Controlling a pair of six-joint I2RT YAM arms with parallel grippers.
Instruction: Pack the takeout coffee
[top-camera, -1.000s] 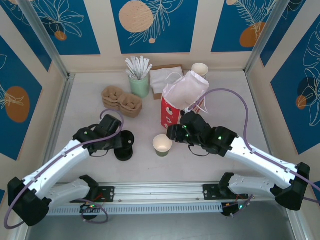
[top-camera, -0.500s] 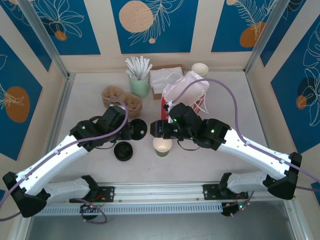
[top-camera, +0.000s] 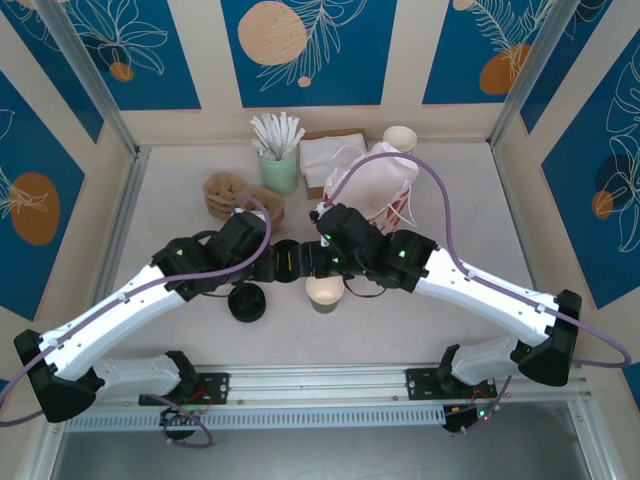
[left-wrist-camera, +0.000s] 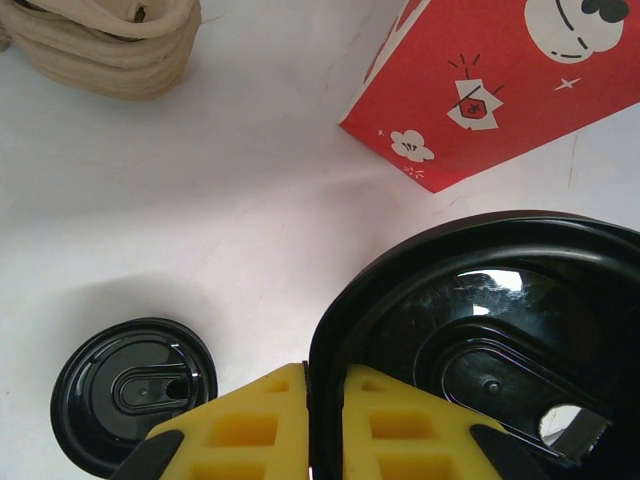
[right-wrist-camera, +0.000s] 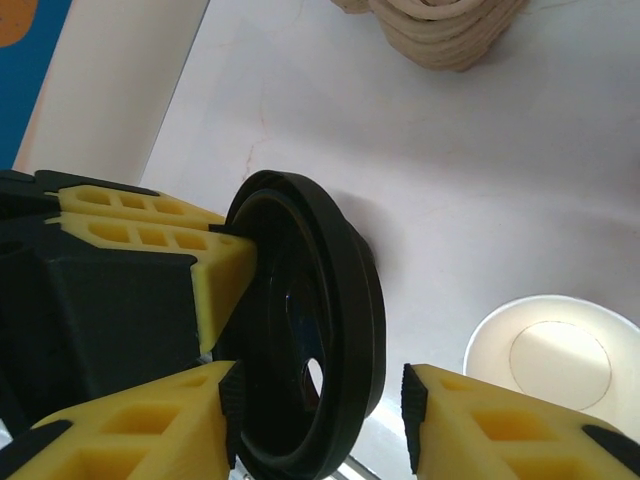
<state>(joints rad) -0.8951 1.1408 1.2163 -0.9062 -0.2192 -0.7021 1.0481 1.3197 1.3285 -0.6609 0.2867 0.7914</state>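
- Two grippers are on one black lid, mid-table and just up and left of the open cup. This looks like a handover.
- The left gripper has its fingers narrow, pinching the lid's rim edge-on. That leaves most of the lid free for the other side to take.
- The right gripper straddles that lid with its fingers apart. One pad looks to be touching and the other shows a sliver of gap, so I'd say there's no firm clamp yet.
- The cup stands upright on the table with pale green sides and no lid. It sits between the two arms, just in front of the red-and-white bag.
- A spare lid lies flat beside the left arm, with nothing gripping it.
- My read is cap first, then pack. The bag waits behind with its mouth open upward.
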